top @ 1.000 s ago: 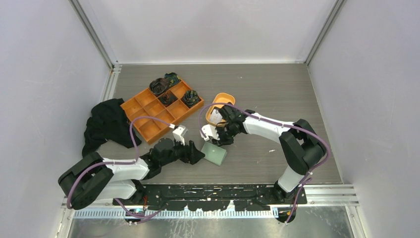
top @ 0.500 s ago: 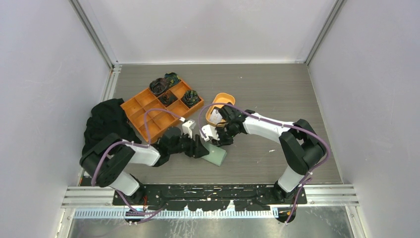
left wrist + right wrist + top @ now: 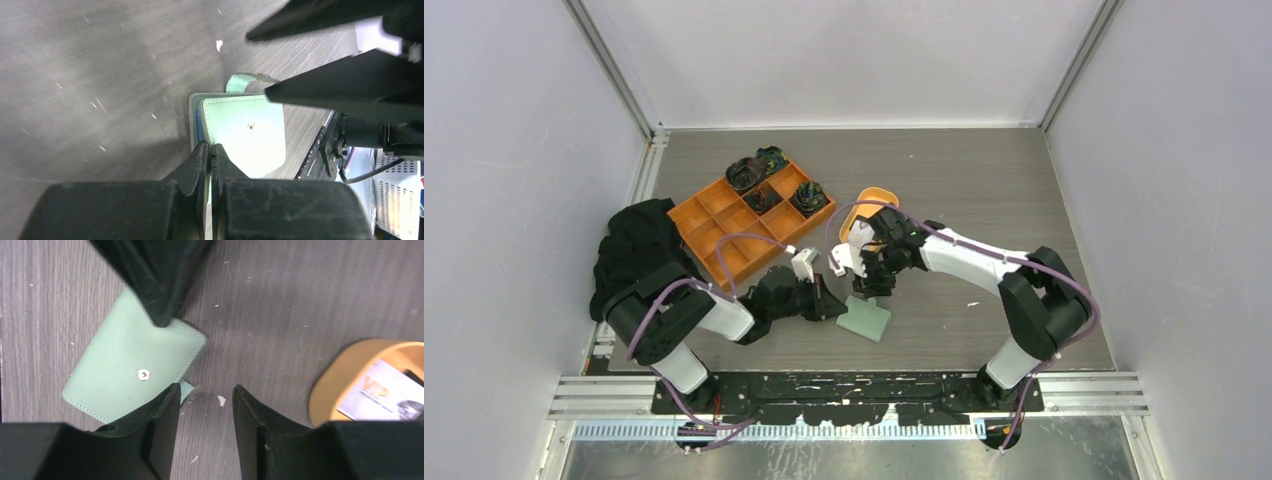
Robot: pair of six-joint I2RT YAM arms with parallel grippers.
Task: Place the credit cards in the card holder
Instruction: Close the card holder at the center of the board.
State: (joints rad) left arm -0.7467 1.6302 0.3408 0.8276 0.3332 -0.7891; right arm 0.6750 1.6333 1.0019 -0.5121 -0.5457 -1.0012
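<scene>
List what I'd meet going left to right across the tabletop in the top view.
Black cloth → orange compartment tray → card holder. The orange dish sits straight behind the card holder, so its place in the order is unclear.

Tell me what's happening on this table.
The left arm's fingers are shut on one edge of the green card holder, which lies folded closed on the table. The right arm's fingers hover open by the holder's closing tab, gripping nothing. A credit card sits in the orange dish nearby. No card can be seen going into the holder yet.
</scene>
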